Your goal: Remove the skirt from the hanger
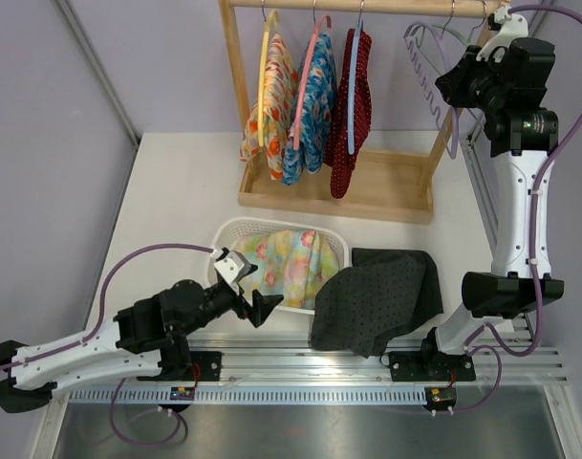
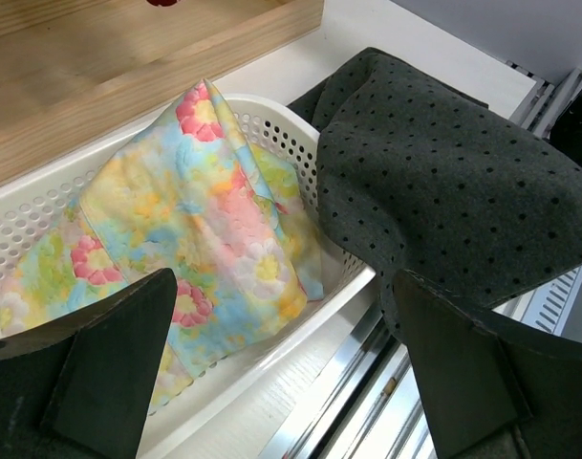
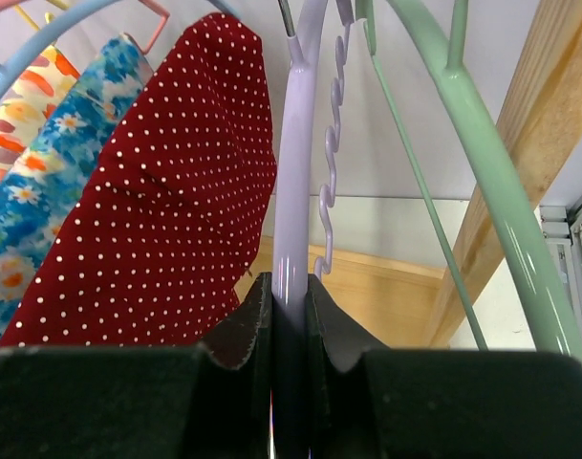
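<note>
A dark grey dotted skirt (image 1: pixel 381 296) lies loose on the table, its left edge draped over the white basket's rim; it also shows in the left wrist view (image 2: pixel 443 172). My right gripper (image 1: pixel 455 84) is raised at the rack's right end, shut on a bare lavender hanger (image 1: pixel 434 76). In the right wrist view the fingers (image 3: pixel 289 287) clamp the lavender hanger's bar (image 3: pixel 298 143). My left gripper (image 1: pixel 257 292) is open and empty at the basket's near edge, beside the grey skirt; its jaws (image 2: pixel 283 287) stand wide apart.
A white basket (image 1: pixel 228 229) holds a pastel floral garment (image 1: pixel 291 263). The wooden rack (image 1: pixel 367 191) carries a red dotted garment (image 1: pixel 353 105), a blue floral one (image 1: pixel 314 96) and an orange floral one (image 1: pixel 271 105). A bare green hanger (image 3: pixel 482 143) hangs next to the lavender one.
</note>
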